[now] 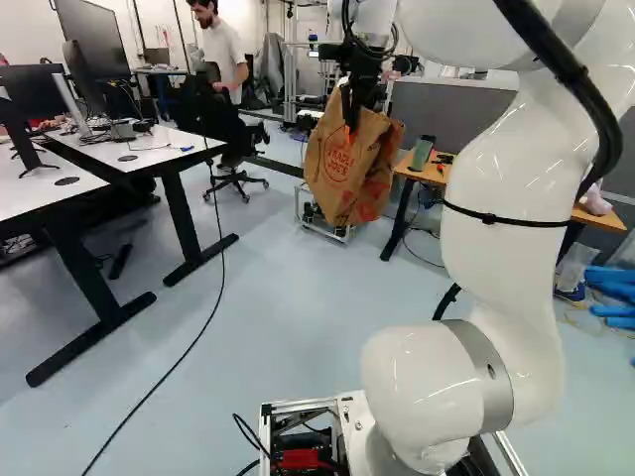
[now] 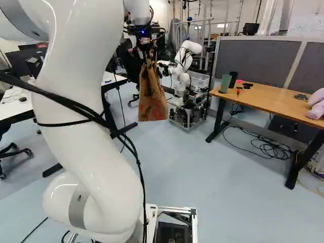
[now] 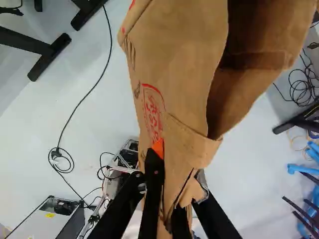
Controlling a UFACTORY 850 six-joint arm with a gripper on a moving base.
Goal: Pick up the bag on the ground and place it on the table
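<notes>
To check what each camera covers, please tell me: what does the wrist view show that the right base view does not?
Only the wrist view shows the blue objects. Only the right base view shows the green cup and the pink soft thing. Both show the paper bag, held by the gripper, and the coiled black cable.

Bright, even light | highlights on white arm | soft sheen on floor
</notes>
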